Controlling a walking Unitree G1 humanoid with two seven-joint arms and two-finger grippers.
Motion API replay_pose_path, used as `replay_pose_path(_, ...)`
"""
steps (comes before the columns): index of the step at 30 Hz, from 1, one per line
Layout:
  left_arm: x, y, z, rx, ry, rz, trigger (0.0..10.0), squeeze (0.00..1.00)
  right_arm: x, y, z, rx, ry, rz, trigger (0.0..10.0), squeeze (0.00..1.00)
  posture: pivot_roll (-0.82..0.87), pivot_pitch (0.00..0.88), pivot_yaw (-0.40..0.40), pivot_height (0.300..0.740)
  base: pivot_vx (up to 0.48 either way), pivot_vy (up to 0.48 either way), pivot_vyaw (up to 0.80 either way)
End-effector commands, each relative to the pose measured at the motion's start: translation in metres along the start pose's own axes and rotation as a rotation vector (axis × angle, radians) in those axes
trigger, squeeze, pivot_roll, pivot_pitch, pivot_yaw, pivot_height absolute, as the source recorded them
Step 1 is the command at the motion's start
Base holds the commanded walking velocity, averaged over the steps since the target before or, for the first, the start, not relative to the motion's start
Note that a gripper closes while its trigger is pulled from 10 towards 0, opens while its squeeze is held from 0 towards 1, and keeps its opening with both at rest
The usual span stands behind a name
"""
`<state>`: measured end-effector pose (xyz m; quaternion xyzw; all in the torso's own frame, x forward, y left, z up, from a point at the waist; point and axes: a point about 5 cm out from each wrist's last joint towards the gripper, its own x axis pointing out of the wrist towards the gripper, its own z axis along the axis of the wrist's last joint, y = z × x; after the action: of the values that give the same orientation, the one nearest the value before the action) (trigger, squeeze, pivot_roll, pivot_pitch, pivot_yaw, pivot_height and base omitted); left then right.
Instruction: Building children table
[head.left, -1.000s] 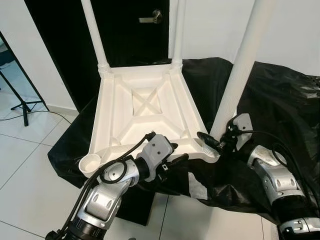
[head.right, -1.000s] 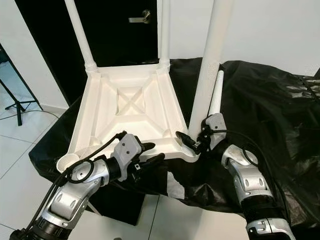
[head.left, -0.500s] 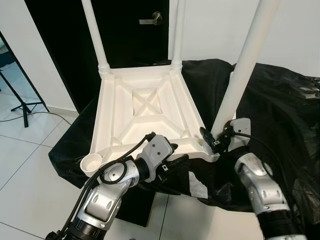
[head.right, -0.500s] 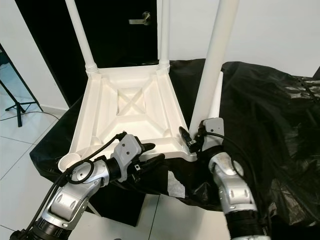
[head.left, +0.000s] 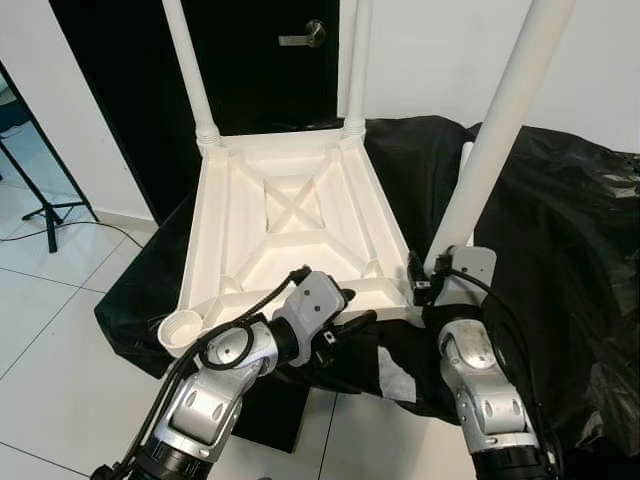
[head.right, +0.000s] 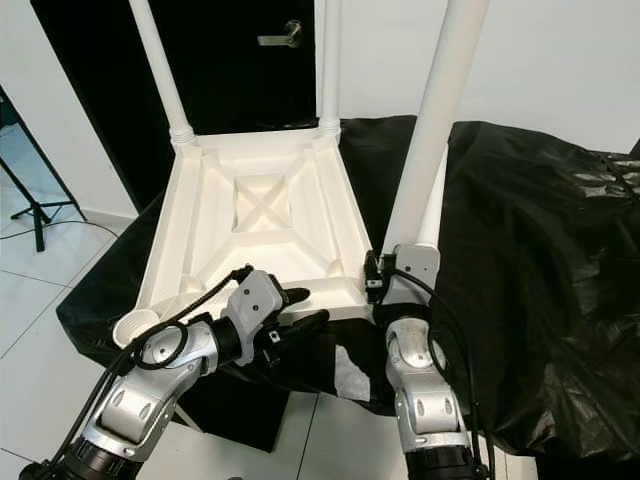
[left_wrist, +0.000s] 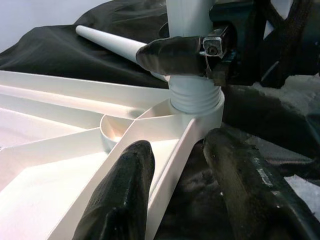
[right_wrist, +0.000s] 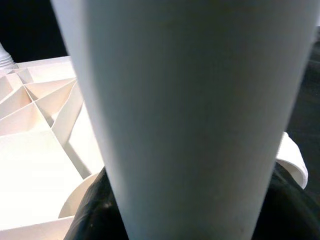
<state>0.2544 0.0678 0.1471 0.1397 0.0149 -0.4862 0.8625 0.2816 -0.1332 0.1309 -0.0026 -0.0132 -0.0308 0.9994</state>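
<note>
I see the white tabletop (head.left: 290, 225) lying upside down on a black-draped table (head.left: 560, 230), two legs standing in its far corners. My left gripper (left_wrist: 175, 200) straddles its near rim, fingers apart. My right gripper (head.left: 425, 280) is clamped on the near-right leg (head.left: 495, 140), just above its corner socket (left_wrist: 196, 100).

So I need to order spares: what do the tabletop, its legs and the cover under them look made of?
Tabletop: white moulded plastic, judging by its ribbed underside, matt. Leg in the right gripper: same smooth white plastic, ridged collar. Cover: thin glossy black sheeting, crinkled, probably plastic film.
</note>
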Motion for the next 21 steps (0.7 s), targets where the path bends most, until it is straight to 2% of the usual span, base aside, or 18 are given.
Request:
replay_pose_path(1,0.001,-0.002,0.001,0.006,0.007,0.001,10.0,0.0,-0.006,-0.006,-0.023,-0.007,0.124,-0.027,10.0,0.0,0.0,0.0,0.002,0.74,0.0,0.0,0.0)
replay_pose_path(7,0.002,-0.002,0.001,0.006,0.005,0.001,10.0,0.0,-0.006,-0.008,-0.019,-0.015,0.106,-0.023,10.0,0.0,0.0,0.0,-0.001,0.74,0.0,0.0,0.0)
replay_pose_path(8,0.002,-0.002,0.001,0.006,0.005,0.002,10.0,0.0,-0.006,-0.008,-0.017,-0.019,0.098,-0.014,10.0,0.21,0.0,0.0,-0.004,0.74,0.0,0.0,0.0)
replay_pose_path(10,0.002,-0.003,0.001,0.006,0.005,0.002,10.0,0.0,-0.007,-0.008,-0.016,-0.021,0.094,-0.008,10.0,0.21,0.0,0.0,-0.004,0.74,0.0,0.0,0.0)
replay_pose_path(11,0.002,-0.003,0.001,0.006,0.005,0.003,10.0,0.0,-0.007,-0.008,-0.014,-0.021,0.085,0.007,10.0,1.0,0.0,0.0,-0.007,0.74,0.0,0.0,0.0)
replay_pose_path(18,0.001,-0.001,0.001,0.005,0.003,0.009,10.0,0.0,-0.01,-0.019,-0.006,-0.024,0.027,0.124,10.0,1.0,0.0,0.0,-0.009,0.74,0.0,0.0,0.0)
replay_pose_path(20,0.0,-0.001,0.001,0.006,0.003,0.01,10.0,0.0,-0.01,-0.024,-0.005,-0.026,0.017,0.179,10.0,1.0,0.0,0.0,-0.007,0.74,0.0,0.0,0.0)
replay_pose_path(21,-0.001,0.0,0.0,0.008,0.004,0.009,10.0,0.0,-0.01,-0.03,-0.003,-0.036,0.004,0.245,10.0,1.0,0.0,0.0,-0.002,0.74,0.0,0.0,0.0)
